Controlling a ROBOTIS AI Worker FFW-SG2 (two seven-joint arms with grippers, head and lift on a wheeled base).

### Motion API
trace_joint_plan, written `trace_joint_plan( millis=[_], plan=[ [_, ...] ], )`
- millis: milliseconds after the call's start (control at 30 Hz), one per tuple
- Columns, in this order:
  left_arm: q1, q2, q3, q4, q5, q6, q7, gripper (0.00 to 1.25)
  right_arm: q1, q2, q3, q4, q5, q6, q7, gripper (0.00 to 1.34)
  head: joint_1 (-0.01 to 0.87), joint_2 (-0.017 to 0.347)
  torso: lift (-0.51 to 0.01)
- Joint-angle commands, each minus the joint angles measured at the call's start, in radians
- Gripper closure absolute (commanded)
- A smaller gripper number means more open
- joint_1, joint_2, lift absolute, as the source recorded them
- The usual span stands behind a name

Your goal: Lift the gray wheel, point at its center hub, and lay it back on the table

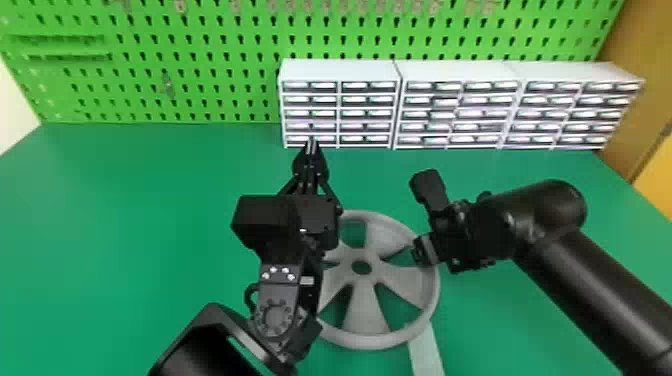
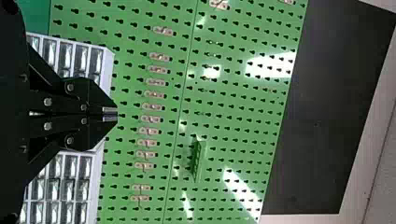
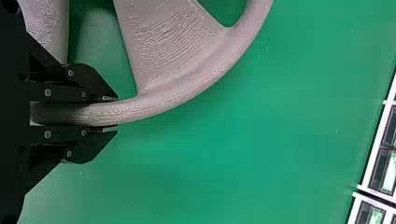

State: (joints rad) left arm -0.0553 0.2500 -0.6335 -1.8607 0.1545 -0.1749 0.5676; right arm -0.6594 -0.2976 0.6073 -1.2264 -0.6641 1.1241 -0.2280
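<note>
The gray wheel [image 1: 367, 310] is at the center of the head view, its spokes and round center hub [image 1: 362, 267] facing up. My right gripper [image 1: 424, 251] is shut on the right side of its rim. In the right wrist view, the rim of the wheel [image 3: 154, 103] runs between the two fingers of my right gripper [image 3: 110, 114]. My left gripper [image 1: 311, 147], shut and holding nothing, points toward the drawers beyond the wheel, with its arm covering the wheel's left edge. The left wrist view has the left gripper [image 2: 111, 114] with its tips together.
White drawer cabinets [image 1: 340, 70] line the back of the green table [image 1: 125, 225], in front of a green pegboard [image 1: 210, 65]. A pale strip [image 1: 425, 350] extends from below the wheel's lower right toward the near edge.
</note>
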Motion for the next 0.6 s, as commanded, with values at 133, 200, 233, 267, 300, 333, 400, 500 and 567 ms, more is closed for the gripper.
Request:
trace_joint_plan(
  millis=[133, 200, 233, 267, 300, 333, 400, 500, 567],
  plan=[
    [-0.001, 0.000, 0.000, 0.000, 0.000, 0.000, 0.000, 1.19, 0.003, 0.000, -0.011, 0.015, -0.020, -0.006, -0.001, 0.60, 0.692, 0.048, -0.096],
    [-0.001, 0.000, 0.000, 0.000, 0.000, 0.000, 0.000, 1.19, 0.001, 0.000, -0.011, 0.015, -0.020, -0.007, -0.001, 0.53, 0.692, 0.048, -0.096],
    [-0.001, 0.000, 0.002, 0.000, 0.000, 0.000, 0.000, 1.19, 0.001, 0.000, -0.011, 0.015, -0.020, -0.009, -0.001, 0.51, 0.692, 0.048, -0.096],
    [-0.001, 0.000, 0.000, 0.000, 0.000, 0.000, 0.000, 1.19, 0.001, 0.000, -0.009, 0.015, -0.020, -0.010, -0.001, 0.50, 0.692, 0.048, -0.096],
    [-0.001, 0.000, 0.002, 0.000, 0.000, 0.000, 0.000, 1.19, 0.001, 0.000, -0.009, 0.015, -0.020, -0.012, -0.001, 0.47, 0.692, 0.048, -0.096],
    [-0.001, 0.000, 0.002, 0.000, 0.000, 0.000, 0.000, 1.19, 0.001, 0.000, -0.009, 0.015, -0.022, -0.012, -0.001, 0.45, 0.692, 0.048, -0.096],
    [-0.001, 0.000, 0.002, 0.000, 0.000, 0.000, 0.000, 1.19, 0.001, 0.000, -0.008, 0.016, -0.025, -0.017, -0.001, 0.38, 0.692, 0.048, -0.096],
    [-0.001, 0.000, 0.002, 0.000, 0.000, 0.000, 0.000, 1.19, 0.001, 0.000, -0.008, 0.018, -0.028, -0.020, -0.001, 0.26, 0.692, 0.048, -0.096],
    [-0.001, 0.000, 0.002, 0.000, 0.000, 0.000, 0.000, 1.19, 0.001, 0.000, -0.008, 0.019, -0.029, -0.020, -0.001, 0.18, 0.692, 0.048, -0.096]
  ],
)
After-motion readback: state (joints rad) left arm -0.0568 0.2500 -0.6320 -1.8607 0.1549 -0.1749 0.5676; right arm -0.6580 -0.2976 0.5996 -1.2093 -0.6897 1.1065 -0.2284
